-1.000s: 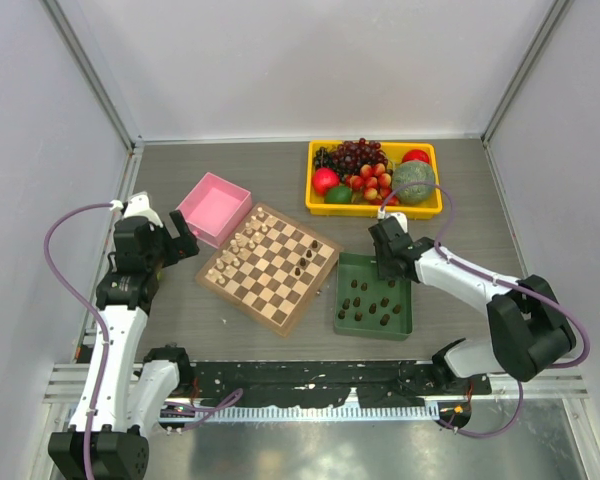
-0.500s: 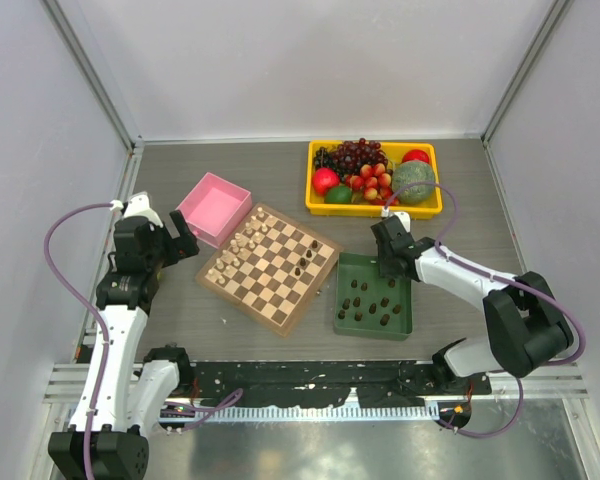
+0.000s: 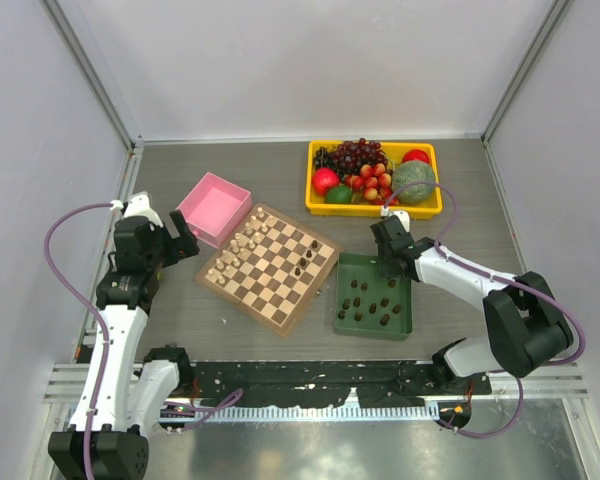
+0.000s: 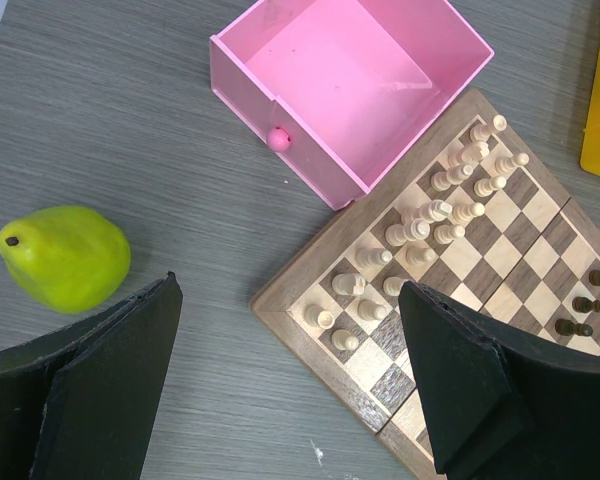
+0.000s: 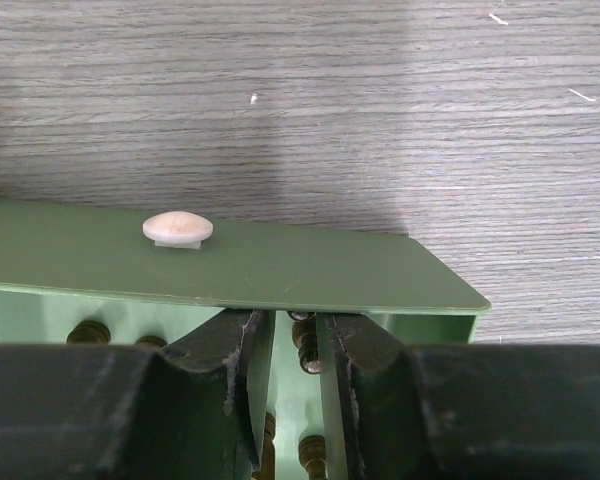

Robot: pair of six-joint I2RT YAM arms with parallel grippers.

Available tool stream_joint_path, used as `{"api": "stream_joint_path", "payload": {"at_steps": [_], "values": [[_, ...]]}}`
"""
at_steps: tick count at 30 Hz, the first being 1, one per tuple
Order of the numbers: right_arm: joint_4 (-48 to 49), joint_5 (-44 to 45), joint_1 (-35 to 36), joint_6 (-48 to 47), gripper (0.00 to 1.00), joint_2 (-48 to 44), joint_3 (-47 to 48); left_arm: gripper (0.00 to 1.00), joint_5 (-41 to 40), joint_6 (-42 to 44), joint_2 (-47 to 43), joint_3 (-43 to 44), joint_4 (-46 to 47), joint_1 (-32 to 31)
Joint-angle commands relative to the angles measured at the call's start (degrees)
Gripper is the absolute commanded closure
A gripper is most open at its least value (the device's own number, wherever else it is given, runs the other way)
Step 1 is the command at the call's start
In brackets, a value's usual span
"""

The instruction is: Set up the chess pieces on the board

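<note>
table (image 3: 460,200) bears board (image 3: 280,293), pink box (image 3: 213,208), green tray (image 3: 355,265), yellow bin (image 3: 420,209), perhaps pear (image 4: 65,257).

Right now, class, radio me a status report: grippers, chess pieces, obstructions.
Left gripper open, near board corner. Right gripper nearly shut around a dark piece in green tray, grip unclear. Most dark chess pieces in tray, few on board. No obstruction visible.

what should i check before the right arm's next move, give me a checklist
1. Right hand down inside the green tray: ok.
2. Dark piece sits between its fingers: ok.
3. Grip actually closed on that piece: cannot tell.
4. Board has free squares on the side nearest the tray: ok.
5. Left hand open, on the board's side away from the tray: ok.
6. Cream pieces upright in their rows: ok.
</note>
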Motion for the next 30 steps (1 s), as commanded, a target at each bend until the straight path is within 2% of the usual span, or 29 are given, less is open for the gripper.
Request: {"api": "stream_joint_path", "payload": {"at_steps": [1, 11, 14, 20, 24, 30], "values": [[0.6, 0.7, -0.4, 1.1, 0.70, -0.1, 0.1, 0.01, 0.9, -0.6, 0.0, 2.1, 1.0, 0.3], [-0.7, 0.7, -0.4, 0.9, 0.71, 1.2, 1.0, 0.01, 1.1, -0.6, -0.2, 2.1, 1.0, 0.2], [-0.8, 0.5, -0.4, 0.9, 0.75, 0.7, 0.9, 0.01, 1.0, -0.6, -0.2, 2.2, 1.0, 0.3], [-0.7, 0.8, -0.4, 0.2, 0.77, -0.5, 0.8, 0.01, 1.0, -0.6, -0.1, 2.1, 1.0, 0.2], [-0.6, -0.9, -0.4, -0.6, 0.80, -2.7, 1.3, 0.01, 1.0, -0.6, -0.1, 2.1, 1.1, 0.2], [-1.4, -5.3, 0.8, -0.8, 0.79, -9.2, 3.4, 0.01, 1.0, -0.6, -0.2, 2.1, 0.9, 0.3]]}}
